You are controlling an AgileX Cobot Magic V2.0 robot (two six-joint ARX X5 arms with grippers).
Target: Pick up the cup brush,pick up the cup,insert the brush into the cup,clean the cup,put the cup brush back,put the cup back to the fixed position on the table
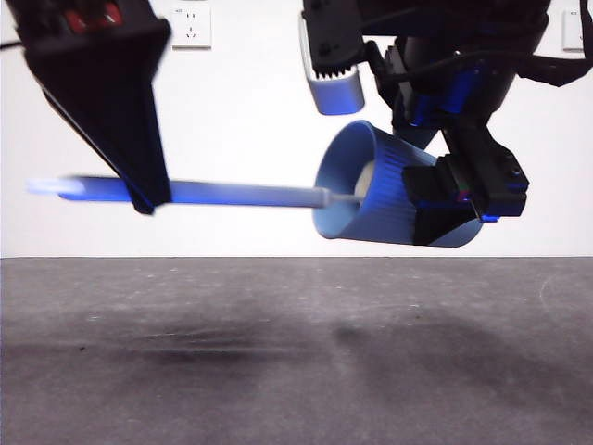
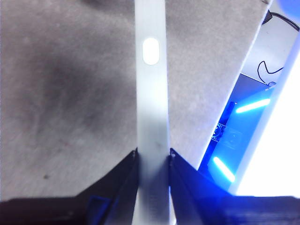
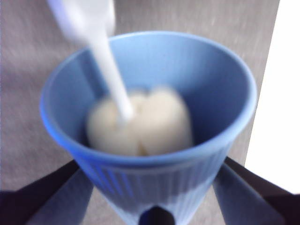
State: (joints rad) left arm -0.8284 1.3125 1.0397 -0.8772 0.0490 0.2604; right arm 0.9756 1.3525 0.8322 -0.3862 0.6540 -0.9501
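The blue ribbed cup hangs on its side above the table, its mouth facing left, with my right gripper shut around its lower body. In the right wrist view the cup fills the picture between the jaws. The cup brush lies level in the air, its pale sponge head deep inside the cup. My left gripper is shut on the brush's grey handle, near the handle's far end.
The dark grey table stretches below both arms. A white wall with a socket stands behind. The table's edge and blue-lit equipment show in the left wrist view.
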